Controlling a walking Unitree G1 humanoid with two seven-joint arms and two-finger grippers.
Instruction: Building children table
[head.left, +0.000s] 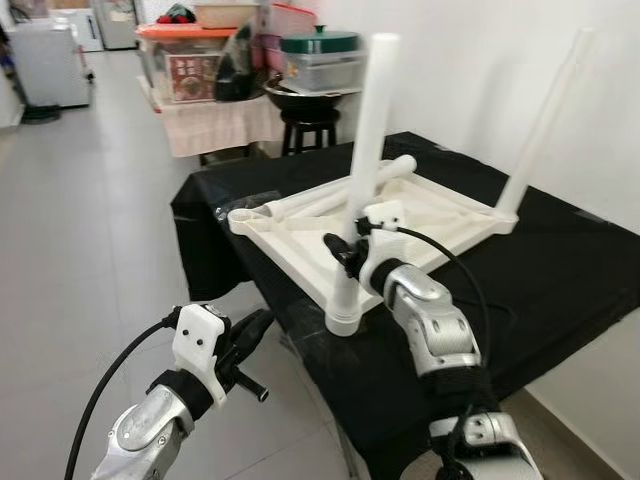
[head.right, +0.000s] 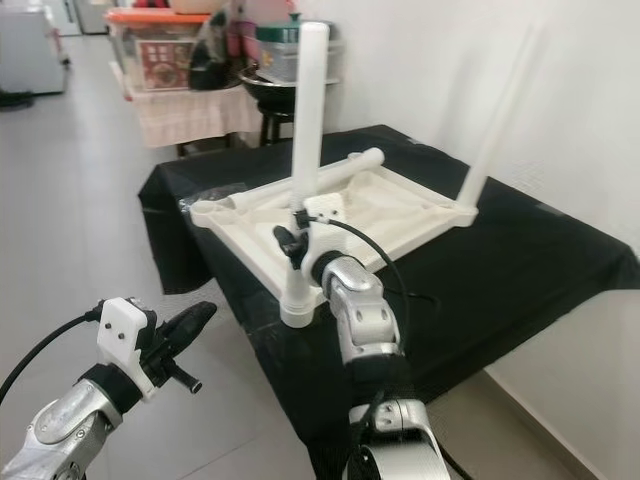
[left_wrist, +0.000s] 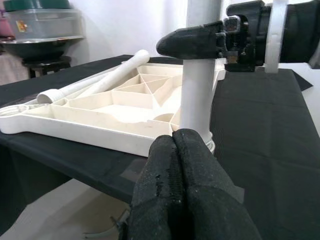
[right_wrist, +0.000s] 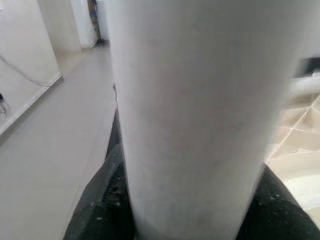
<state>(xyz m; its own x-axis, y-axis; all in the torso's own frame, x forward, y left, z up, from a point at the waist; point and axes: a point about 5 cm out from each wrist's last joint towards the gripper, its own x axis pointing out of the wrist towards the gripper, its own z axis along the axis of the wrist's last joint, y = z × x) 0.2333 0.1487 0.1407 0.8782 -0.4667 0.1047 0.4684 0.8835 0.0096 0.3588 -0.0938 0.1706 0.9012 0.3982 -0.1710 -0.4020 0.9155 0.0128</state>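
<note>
White plastic table top upside down on a worktop draped in black cloth, ribbed underside facing up. Near corner: a white leg standing upright in its socket, base collar at the cloth's front edge. Far right corner: a second leg upright against the wall. A third leg lying loose across the underside, tilted toward the back.

Right end effector clamped around the near leg low on its shaft, black fingers pressed to either side of the white tube. Left end effector held out over the floor, just short of the worktop's front edge, fingers pressed together with nothing between them, pointing at the base of the near leg.

Behind, a stool and a side table loaded with containers.
</note>
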